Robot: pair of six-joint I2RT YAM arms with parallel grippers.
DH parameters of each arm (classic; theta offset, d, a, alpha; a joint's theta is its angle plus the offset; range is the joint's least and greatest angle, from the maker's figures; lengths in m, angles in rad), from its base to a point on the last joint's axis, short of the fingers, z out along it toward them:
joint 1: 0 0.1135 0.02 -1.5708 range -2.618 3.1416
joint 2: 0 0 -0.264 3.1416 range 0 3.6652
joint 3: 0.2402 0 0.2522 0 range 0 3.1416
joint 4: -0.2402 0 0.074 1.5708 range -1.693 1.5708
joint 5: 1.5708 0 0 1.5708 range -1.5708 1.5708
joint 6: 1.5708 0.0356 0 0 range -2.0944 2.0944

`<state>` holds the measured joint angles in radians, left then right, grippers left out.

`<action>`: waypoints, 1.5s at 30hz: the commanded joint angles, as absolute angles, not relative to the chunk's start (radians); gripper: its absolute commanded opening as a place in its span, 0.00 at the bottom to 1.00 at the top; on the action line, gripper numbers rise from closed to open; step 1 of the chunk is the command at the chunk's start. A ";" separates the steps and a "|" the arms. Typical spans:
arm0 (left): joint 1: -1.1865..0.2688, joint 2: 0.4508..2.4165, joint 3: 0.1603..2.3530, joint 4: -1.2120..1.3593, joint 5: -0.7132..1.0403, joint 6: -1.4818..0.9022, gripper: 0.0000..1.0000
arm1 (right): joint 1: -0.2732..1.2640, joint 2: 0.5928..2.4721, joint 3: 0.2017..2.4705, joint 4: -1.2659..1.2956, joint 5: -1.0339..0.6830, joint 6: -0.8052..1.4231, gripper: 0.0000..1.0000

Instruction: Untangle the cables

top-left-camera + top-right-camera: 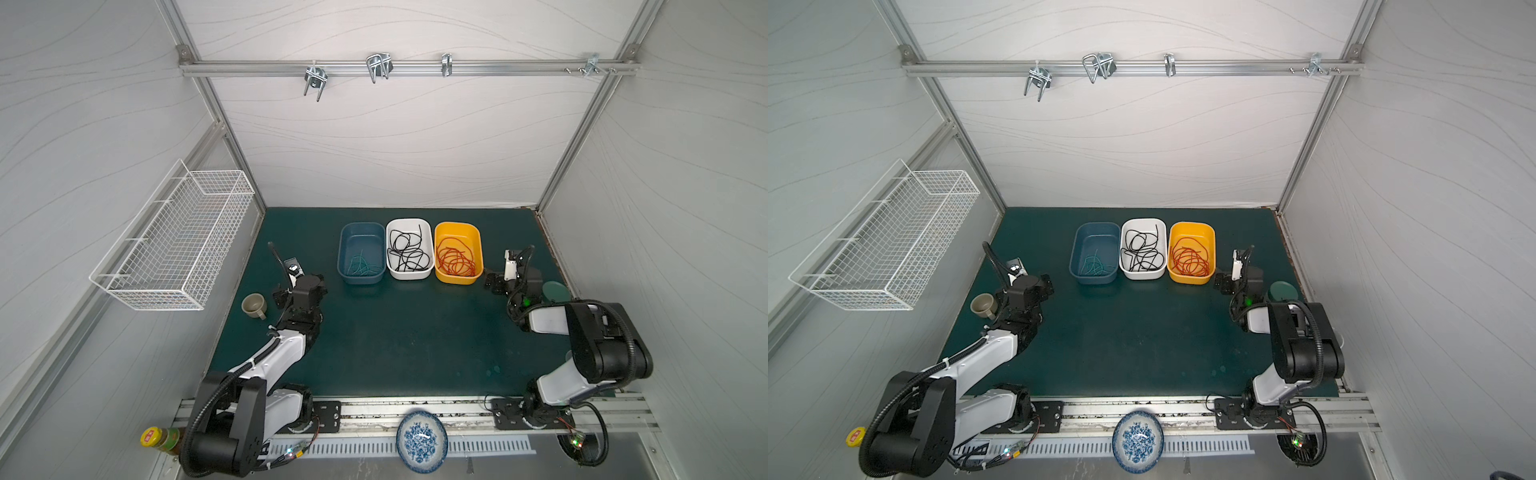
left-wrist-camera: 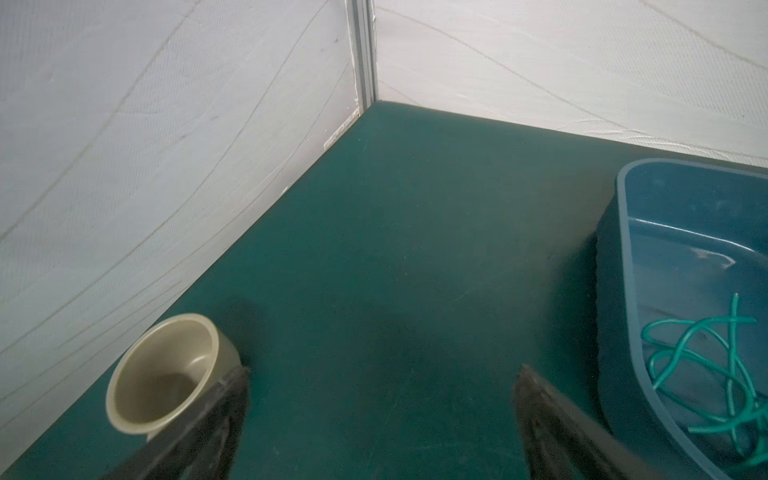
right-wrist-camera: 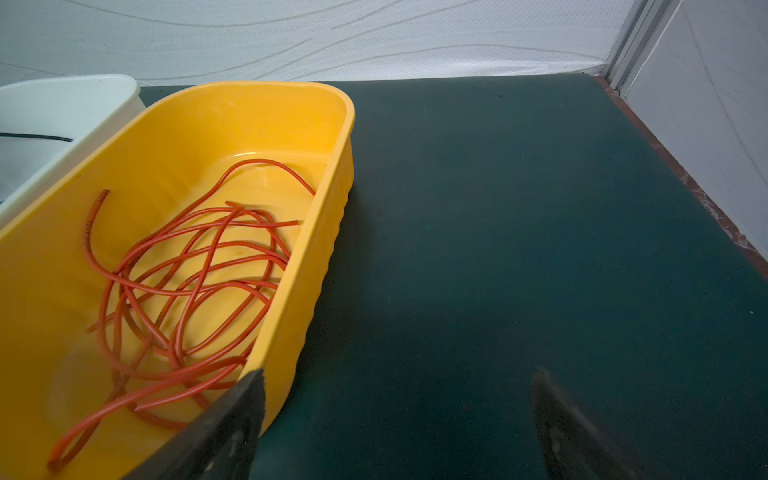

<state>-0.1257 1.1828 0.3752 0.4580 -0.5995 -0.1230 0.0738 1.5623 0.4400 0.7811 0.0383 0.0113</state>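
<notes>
Black left end effector agape; right end effector agape, seemingly low.

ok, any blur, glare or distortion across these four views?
Both top views: wide-angle splay of the frame posts, light even. Left wrist: left gripper tips soft, small glare streak in the blue tub. Right wrist: right gripper tips blurred, red cables sharp, faint sheen in the yellow tub.

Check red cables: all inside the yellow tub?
Inside: red cables lie looped on the floor of the yellow tub; no strand crosses its rim.
</notes>
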 commanded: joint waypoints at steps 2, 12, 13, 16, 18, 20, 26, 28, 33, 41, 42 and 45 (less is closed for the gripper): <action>-0.107 1.281 0.390 0.701 -0.552 -0.048 1.00 | 0.066 1.571 0.446 0.788 0.012 0.014 0.99; -0.075 1.482 0.398 0.831 -0.438 -0.037 1.00 | 0.063 1.571 0.446 0.791 0.006 0.014 0.99; -0.075 1.491 0.401 0.833 -0.430 -0.038 1.00 | 0.062 1.571 0.446 0.792 0.005 0.015 0.99; -0.060 1.503 0.414 0.819 -0.400 -0.045 1.00 | 0.063 1.571 0.446 0.791 0.004 0.014 0.99; -0.048 1.515 0.402 0.846 -0.375 -0.052 1.00 | 0.063 1.571 0.446 0.792 0.005 0.015 0.99; -0.047 1.541 0.386 0.895 -0.338 -0.034 1.00 | 0.063 1.572 0.446 0.792 0.006 0.015 0.99; -0.031 1.549 0.403 0.873 -0.284 -0.031 1.00 | 0.062 1.571 0.446 0.792 0.004 0.013 0.99; -0.023 1.556 0.416 0.857 -0.286 -0.041 1.00 | 0.062 1.571 0.445 0.792 0.005 0.015 0.99; -0.006 1.555 0.422 0.841 -0.257 -0.054 1.00 | 0.063 1.570 0.445 0.792 0.004 0.016 0.99; -0.007 1.554 0.418 0.846 -0.258 -0.053 1.00 | 0.063 1.569 0.443 0.793 0.001 0.015 0.99; -0.006 1.554 0.419 0.845 -0.258 -0.053 1.00 | 0.061 1.569 0.443 0.794 0.000 0.016 0.99; -0.006 1.554 0.419 0.845 -0.258 -0.052 1.00 | 0.058 1.569 0.441 0.796 -0.006 0.018 0.99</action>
